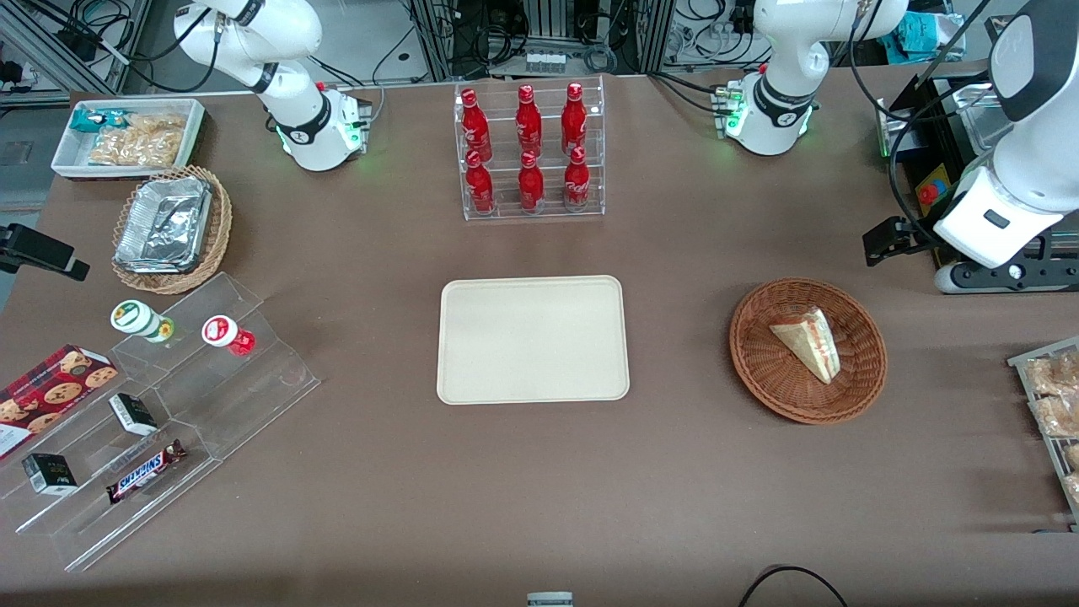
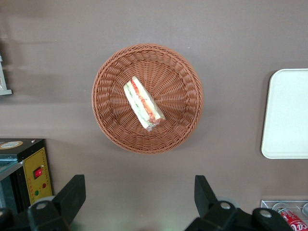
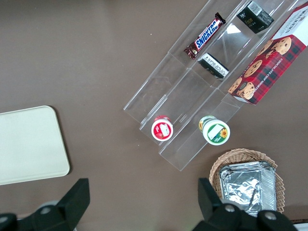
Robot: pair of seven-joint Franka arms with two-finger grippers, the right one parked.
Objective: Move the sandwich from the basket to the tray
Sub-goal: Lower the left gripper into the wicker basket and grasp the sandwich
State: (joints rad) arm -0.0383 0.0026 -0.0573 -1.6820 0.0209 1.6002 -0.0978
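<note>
The sandwich, a pale bread wedge with red and green filling along its edge, lies in the round reddish-brown wicker basket. The beige tray lies flat beside the basket, toward the parked arm's end, and holds nothing. The working arm's wrist hangs high above the table, farther from the front camera than the basket. In the left wrist view my gripper is open and empty, well above the table, apart from the basket, the sandwich and the tray.
A clear rack of red bottles stands farther back than the tray. A black box with a red button is near the working arm. Bagged snacks lie at that table end. A clear stepped shelf and a foil-container basket are toward the parked arm.
</note>
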